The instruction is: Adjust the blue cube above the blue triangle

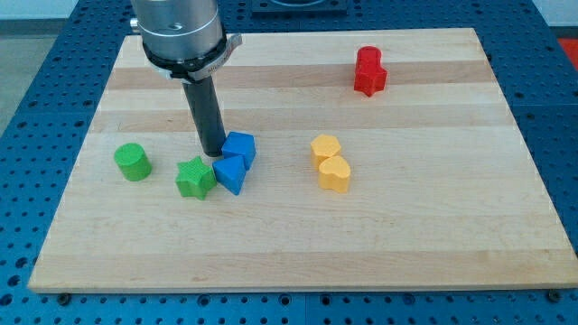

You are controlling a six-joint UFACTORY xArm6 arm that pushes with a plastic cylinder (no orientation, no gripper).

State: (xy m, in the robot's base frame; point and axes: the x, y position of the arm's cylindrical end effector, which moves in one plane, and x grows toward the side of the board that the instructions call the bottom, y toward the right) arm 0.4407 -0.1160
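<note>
The blue cube (240, 147) sits left of the board's middle. The blue triangle (231, 172) touches it from just below, slightly to the left. My tip (214, 152) stands right at the cube's left side and just above the triangle's upper left corner; it looks to be touching the cube. The rod rises from there to the arm's grey flange at the view's top.
A green star (195, 177) lies just left of the triangle, close below my tip. A green cylinder (133, 162) is farther left. Two yellow blocks (330, 162) sit right of centre. Two red blocks (369, 71) sit at the upper right. The wooden board (452, 226) ends on a blue perforated table.
</note>
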